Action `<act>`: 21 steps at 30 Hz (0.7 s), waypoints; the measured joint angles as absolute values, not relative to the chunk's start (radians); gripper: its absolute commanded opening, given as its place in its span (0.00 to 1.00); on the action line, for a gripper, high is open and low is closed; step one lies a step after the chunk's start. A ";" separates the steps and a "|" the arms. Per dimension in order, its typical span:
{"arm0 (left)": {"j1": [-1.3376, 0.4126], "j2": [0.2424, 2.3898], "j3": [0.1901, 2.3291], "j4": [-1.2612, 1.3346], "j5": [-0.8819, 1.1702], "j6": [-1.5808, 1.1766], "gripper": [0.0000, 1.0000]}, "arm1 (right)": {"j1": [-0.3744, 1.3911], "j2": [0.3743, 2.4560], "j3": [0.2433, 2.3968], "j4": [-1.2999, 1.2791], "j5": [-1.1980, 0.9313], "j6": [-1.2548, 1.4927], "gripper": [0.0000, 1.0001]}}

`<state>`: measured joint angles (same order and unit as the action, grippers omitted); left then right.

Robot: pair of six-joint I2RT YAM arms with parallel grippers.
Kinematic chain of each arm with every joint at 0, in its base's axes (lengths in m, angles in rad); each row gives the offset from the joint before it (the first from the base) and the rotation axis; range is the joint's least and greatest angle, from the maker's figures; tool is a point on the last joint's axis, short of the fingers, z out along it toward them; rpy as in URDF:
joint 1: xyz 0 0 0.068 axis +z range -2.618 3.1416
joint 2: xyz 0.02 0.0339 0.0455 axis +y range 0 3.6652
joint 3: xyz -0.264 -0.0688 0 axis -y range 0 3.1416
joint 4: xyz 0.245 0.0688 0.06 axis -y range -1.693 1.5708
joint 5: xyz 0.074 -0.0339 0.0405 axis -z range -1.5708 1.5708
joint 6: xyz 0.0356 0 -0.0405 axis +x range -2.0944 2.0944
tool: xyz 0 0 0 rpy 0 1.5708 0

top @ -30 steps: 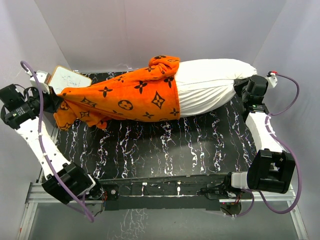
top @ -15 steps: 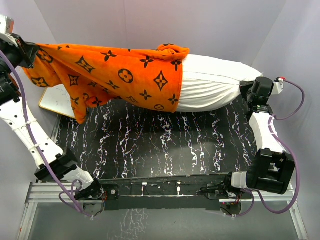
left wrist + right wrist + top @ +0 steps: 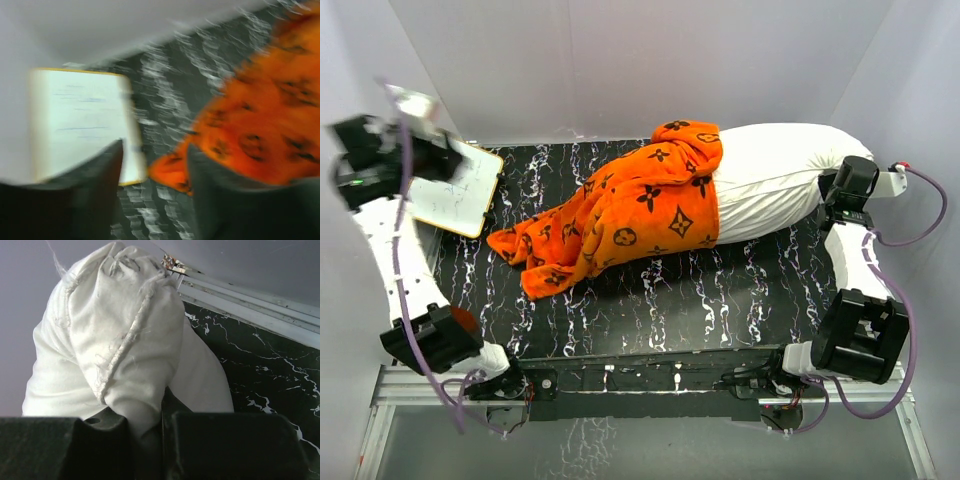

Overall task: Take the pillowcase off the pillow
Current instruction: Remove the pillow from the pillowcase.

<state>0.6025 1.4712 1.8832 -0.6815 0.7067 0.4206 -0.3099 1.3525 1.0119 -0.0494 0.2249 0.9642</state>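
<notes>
The pillowcase (image 3: 620, 215) lies crumpled on the table (image 3: 720, 290), covering only the 9 o'clock end of the pillow (image 3: 775, 180). The right gripper (image 3: 840, 188) pinches the pillow's 3 o'clock corner. The left gripper (image 3: 155, 150), at 10 o'clock, stands parted, holding nothing.

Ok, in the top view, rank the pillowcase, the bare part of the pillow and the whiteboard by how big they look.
1. pillowcase, the largest patch.
2. pillow, counting only its uncovered white part; the rest is hidden inside the cover.
3. whiteboard, clearly smallest.
</notes>
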 measured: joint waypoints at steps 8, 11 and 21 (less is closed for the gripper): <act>-0.054 1.384 1.415 -0.878 0.712 0.592 0.97 | -0.257 1.344 1.011 -0.014 0.257 0.936 0.08; -0.165 1.349 1.339 -0.870 0.689 0.602 0.97 | -0.255 1.326 0.994 -0.005 0.261 0.925 0.08; -0.316 1.309 1.119 -0.574 0.582 0.497 0.97 | -0.255 1.296 0.965 0.006 0.264 0.888 0.08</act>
